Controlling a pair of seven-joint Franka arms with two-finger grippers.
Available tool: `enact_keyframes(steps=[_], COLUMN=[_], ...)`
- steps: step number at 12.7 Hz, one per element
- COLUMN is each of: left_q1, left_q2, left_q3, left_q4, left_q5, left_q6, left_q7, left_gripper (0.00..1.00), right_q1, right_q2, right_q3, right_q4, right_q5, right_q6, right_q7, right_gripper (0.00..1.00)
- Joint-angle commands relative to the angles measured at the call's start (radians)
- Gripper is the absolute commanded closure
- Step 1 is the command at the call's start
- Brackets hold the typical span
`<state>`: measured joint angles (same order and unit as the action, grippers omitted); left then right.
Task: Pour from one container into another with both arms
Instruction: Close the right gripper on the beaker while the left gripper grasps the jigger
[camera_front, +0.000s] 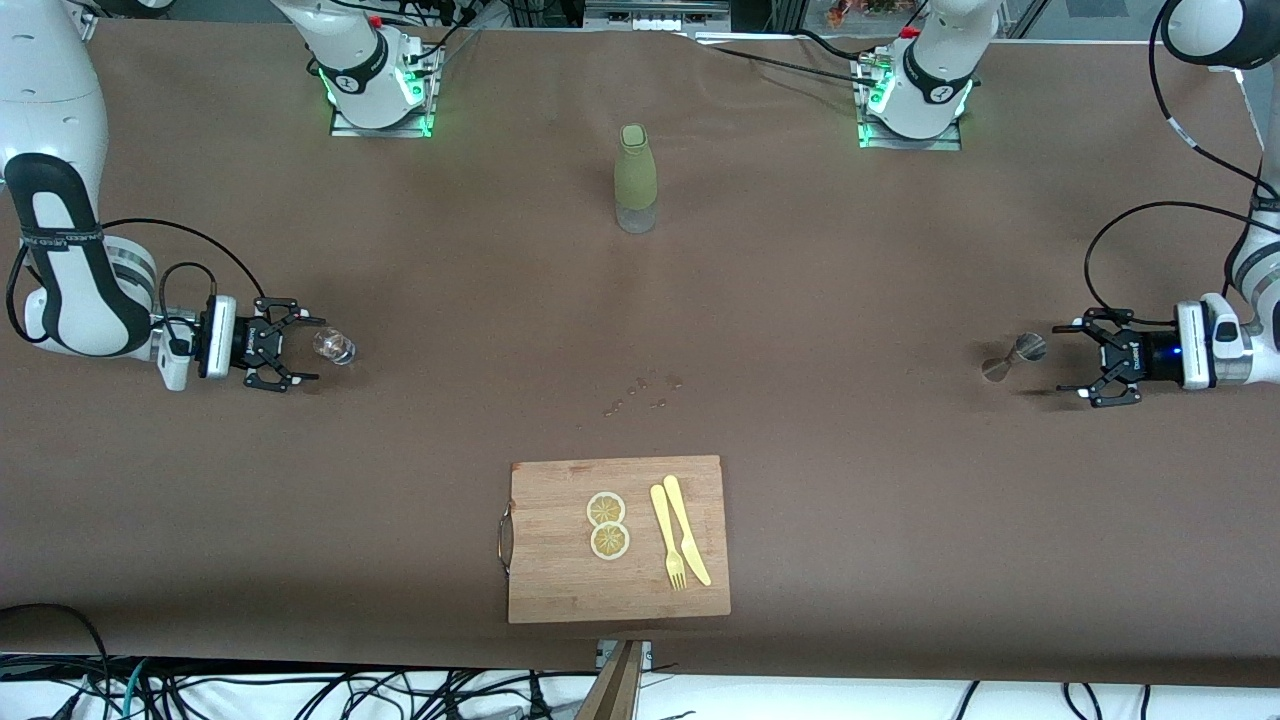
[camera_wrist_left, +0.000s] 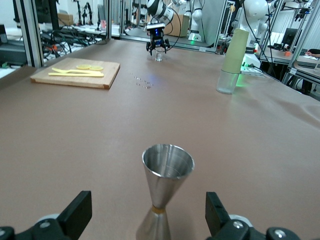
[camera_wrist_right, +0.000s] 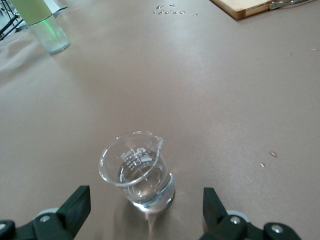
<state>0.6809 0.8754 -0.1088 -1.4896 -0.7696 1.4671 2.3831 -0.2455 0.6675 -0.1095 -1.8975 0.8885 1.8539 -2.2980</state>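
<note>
We see the left gripper (camera_front: 1078, 368) spread wide beside the steel jigger (camera_front: 1010, 357), the right gripper (camera_front: 306, 345) likewise beside the glass beaker (camera_front: 334, 347) (fragile, slippery; grip mid-wall).

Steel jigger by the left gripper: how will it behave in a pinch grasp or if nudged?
The jigger is probably rigid, though its polished metal looks slippery. Standing upright on a narrow waist with a wide cup on top, it would likely tip if nudged high. The open left gripper should probably close near the waist.
</note>
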Motion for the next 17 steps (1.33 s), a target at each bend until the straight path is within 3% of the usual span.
enact_keyframes(steps=[1,6,7,10,17], left_q1=[-0.015,-0.014,-0.014,-0.015,-0.037], left_q2=[0.034,0.066,0.076,0.088,0.085], left_q3=[0.009,0.009,0.009,0.009,0.009], left_q4=[0.023,0.011,0.009,-0.006,-0.070], left_q5=[-0.036,-0.043,-0.051,-0.063,-0.116], left_q6=[0.012,0.035,0.036,0.048,0.058], left_q7=[0.068,0.114,0.126,0.136,0.168], left_gripper=[0.00,0.00,0.00,0.00,0.01], right_q1=[0.014,0.037,0.038,0.041,0.058], right_q2=[0.012,0.027,0.027,0.033,0.046], right_q3=[-0.001,-0.001,-0.001,-0.001,-0.001], right_q4=[0.011,0.012,0.012,0.035,0.051], right_q5=[0.020,0.020,0.018,0.012,0.007], right_q6=[-0.018,-0.018,-0.018,-0.018,-0.018], right_q7=[-0.026,-0.024,-0.024,-0.023,-0.024], right_gripper=[0.00,0.01,0.06,0.32,0.66])
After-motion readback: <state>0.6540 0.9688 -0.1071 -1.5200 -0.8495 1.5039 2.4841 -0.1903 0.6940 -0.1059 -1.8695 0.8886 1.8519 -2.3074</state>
